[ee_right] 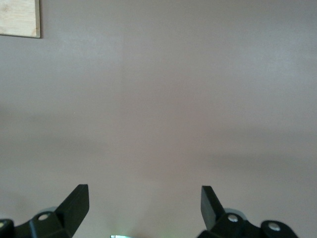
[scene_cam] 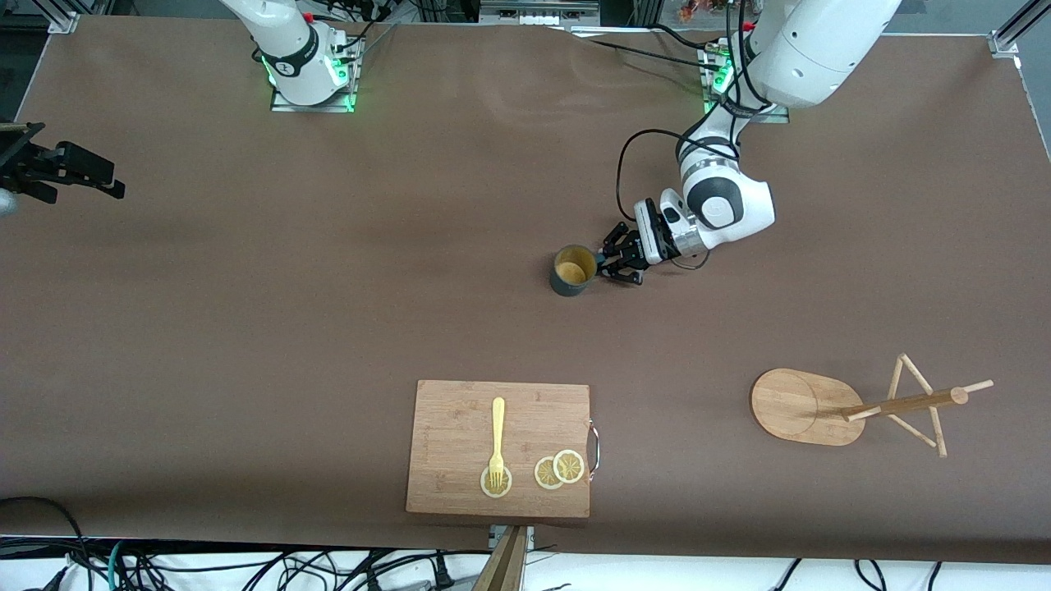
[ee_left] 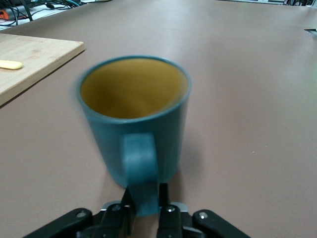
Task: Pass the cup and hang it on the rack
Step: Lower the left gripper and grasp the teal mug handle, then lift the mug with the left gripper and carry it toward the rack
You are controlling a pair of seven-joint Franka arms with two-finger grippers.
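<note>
The cup (scene_cam: 573, 269) stands upright on the desk (scene_cam: 246, 328), and its handle (ee_left: 142, 173) sits between the jaws of the left gripper (scene_cam: 612, 261), which are clamped on it. The right gripper (scene_cam: 61, 168) waits above the right arm's end of the desk, its jaws wide apart with nothing between them. The rack (scene_cam: 862, 404) stands on its base, well apart from both jaws, nearer to the front camera than the cup.

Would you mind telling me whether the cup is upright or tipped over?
Upright: the cup stands on the table with its yellowish opening facing up, and the left gripper's fingers are closed on its handle.
</note>
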